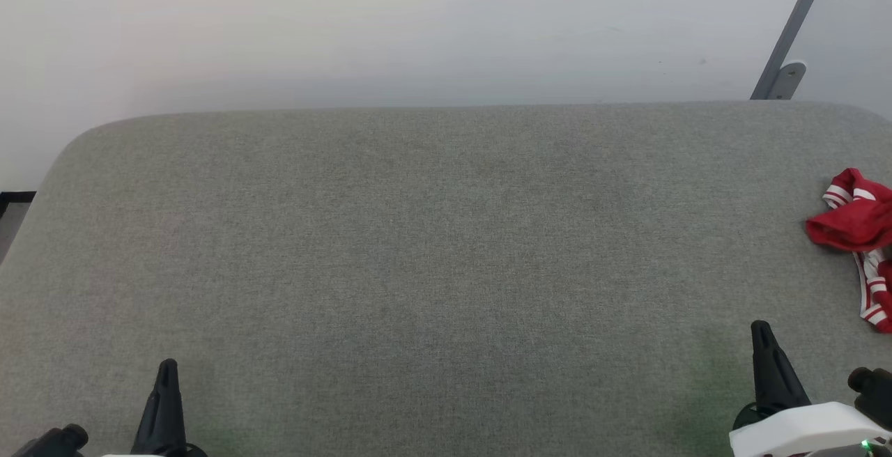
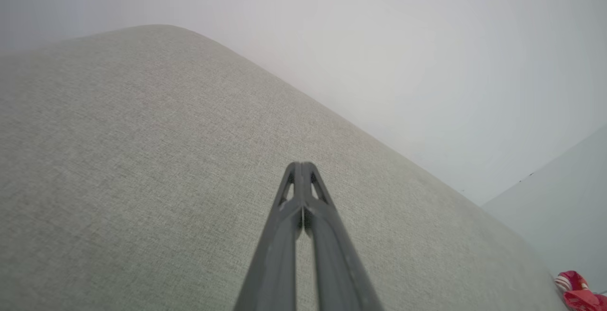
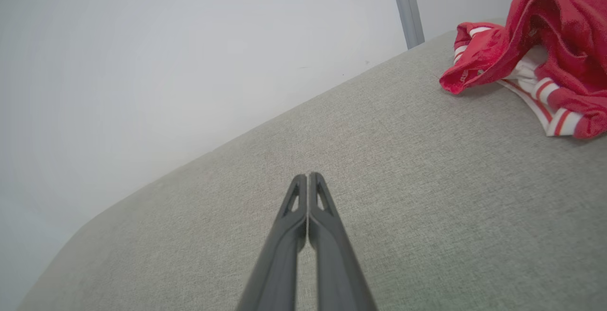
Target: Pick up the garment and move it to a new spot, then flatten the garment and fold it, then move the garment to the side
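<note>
Work surface (image 1: 446, 248): a broad pad is lying across the head view, covered in grey woven upholstery with a fine, even weave. Its far corners are rounded and its top is lying flat and smooth.

Garment (image 3: 531, 50): a red sports jersey is lying crumpled in a loose heap at the right side of the surface, running past the right border of the head view. The cloth is showing a fine knit texture, folded into soft ridges. Bands of white-and-red striped trim are showing along its near side and at a turned-up edge. No lettering can be made out.

Left gripper (image 2: 301, 165): the two long dark fingers are pressing together tip to tip, clenched on nothing, hovering over bare upholstery at the near left.

Right gripper (image 3: 308, 176): the fingers are likewise pressing together, grasping nothing. The garment is lying beyond it and to its right, apart from it, with open upholstery between them. A white arm housing (image 1: 801, 429) is sitting behind the fingers.

Surroundings: a plain pale wall (image 1: 418, 25) is standing behind the surface. A slanted grey metal strut (image 1: 794, 25) is rising from a rounded bracket (image 1: 787, 77) near the far right corner.
</note>
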You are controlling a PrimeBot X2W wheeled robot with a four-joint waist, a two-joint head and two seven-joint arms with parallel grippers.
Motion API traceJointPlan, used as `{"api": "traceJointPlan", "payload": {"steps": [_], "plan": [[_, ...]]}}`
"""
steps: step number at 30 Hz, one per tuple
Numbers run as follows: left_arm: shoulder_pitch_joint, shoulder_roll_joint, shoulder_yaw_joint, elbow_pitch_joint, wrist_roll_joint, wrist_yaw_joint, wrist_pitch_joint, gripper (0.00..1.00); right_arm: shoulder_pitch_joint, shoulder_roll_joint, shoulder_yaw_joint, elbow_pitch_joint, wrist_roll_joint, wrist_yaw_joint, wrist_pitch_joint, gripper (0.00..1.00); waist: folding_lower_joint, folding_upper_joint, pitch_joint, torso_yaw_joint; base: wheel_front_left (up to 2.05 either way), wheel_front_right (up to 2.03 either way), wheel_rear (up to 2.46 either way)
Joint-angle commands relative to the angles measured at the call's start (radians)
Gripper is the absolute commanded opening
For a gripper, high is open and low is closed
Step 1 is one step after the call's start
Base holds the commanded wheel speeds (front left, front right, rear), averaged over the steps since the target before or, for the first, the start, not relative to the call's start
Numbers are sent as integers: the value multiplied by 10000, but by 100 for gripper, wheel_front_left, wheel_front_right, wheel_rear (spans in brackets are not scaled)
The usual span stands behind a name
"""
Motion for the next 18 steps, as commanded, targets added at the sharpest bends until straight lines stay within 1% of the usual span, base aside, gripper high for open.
{"api": "traceJointPlan", "payload": {"steps": [1,18], "plan": [[-272,50,57,-107,-287,-5,72,0,-269,-25,-28,-147,282,-1,76,0,0,-1,0,0,0,0,0],[-774,-183,87,79,-2386,-8,728,0,-553,99,-58,-188,2656,0,728,0,0,-1,-1,-13,0,0,0]]}}
